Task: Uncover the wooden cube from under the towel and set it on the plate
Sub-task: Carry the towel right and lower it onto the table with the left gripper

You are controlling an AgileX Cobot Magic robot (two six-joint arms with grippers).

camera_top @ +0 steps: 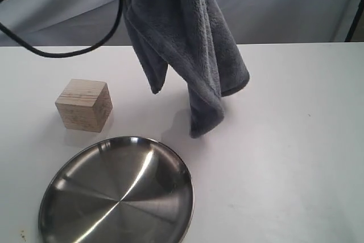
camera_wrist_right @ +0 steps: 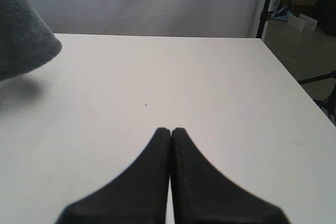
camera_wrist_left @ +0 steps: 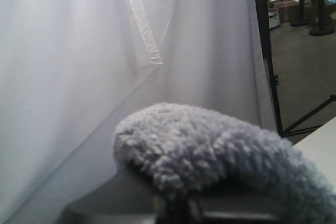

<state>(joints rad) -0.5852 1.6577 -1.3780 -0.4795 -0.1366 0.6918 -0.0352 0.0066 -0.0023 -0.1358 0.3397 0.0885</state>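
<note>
Above the table [camera_top: 284,140], my left gripper [camera_wrist_left: 173,211] clamps the towel [camera_top: 187,44]; right gripper [camera_wrist_right: 170,129] closed, empty. I should drop it clear of wooden cube [camera_top: 84,105] and plate [camera_top: 114,197].

Left gripper [camera_wrist_left: 176,209] raised high, jaws hidden, clamped on the towel [camera_top: 182,44]. Right gripper [camera_wrist_right: 170,132] low over the surface [camera_wrist_right: 210,87], jaws pressed together, empty.

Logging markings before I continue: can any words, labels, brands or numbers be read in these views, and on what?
No readable text in any view.
wooden cube: grain lines only, no print.
plate: bare steel, no stamp visible.
towel: no tag or label showing.
background boxes in the left wrist view: too blurred to tell whether they carry print.
</note>
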